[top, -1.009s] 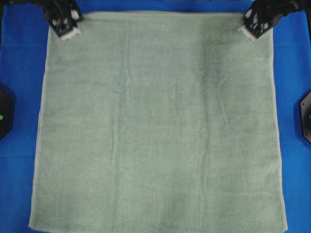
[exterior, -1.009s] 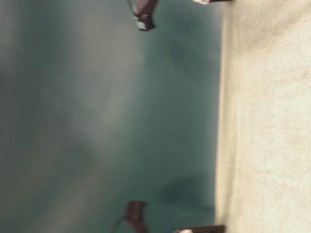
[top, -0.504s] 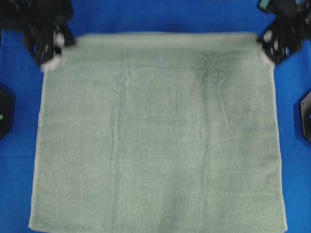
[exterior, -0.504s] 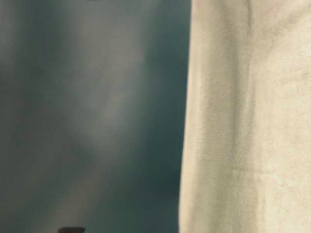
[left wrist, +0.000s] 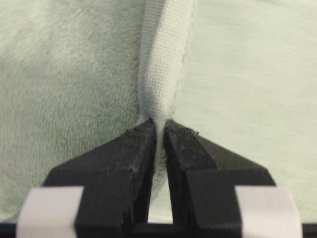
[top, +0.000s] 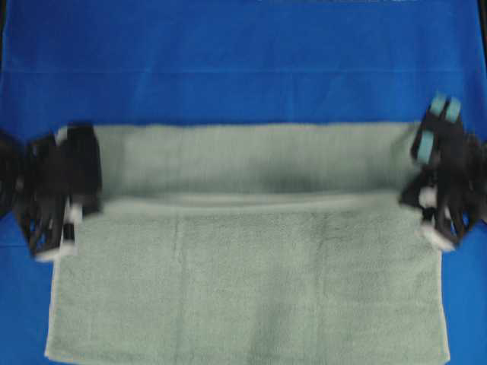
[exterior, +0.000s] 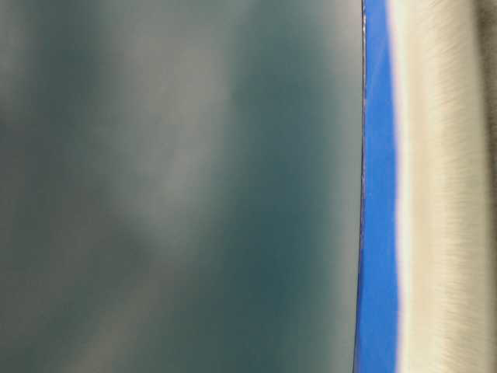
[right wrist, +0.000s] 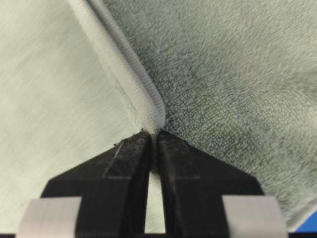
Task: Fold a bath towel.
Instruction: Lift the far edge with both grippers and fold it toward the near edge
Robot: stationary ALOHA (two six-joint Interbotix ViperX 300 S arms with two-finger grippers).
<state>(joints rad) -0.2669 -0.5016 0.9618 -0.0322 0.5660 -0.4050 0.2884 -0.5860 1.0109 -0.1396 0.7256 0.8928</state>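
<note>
The pale sage-green bath towel [top: 251, 289] lies on the blue cloth, with its far part lifted and doubled toward the near side. The carried hem runs across the middle between the two grippers. My left gripper [top: 65, 209] is at the towel's left side, shut on the hem [left wrist: 161, 59] at that corner. In the left wrist view the gripper [left wrist: 159, 125] pinches the white hem band between its black fingers. My right gripper [top: 430, 213] is at the right side. In the right wrist view the gripper [right wrist: 153, 133] is shut on the other corner's rolled hem [right wrist: 131, 74].
The bright blue table cloth [top: 243, 61] shows bare beyond the towel's far fold and in narrow strips along both sides. The table-level view is blurred: a strip of blue cloth [exterior: 379, 194] beside the moving towel [exterior: 443, 194], and a dark backdrop on the left.
Both grippers have moved from the far corners toward the near side, drawing the towel's far edge up and over the rest. Blue cloth now shows where the towel's far part lay.
</note>
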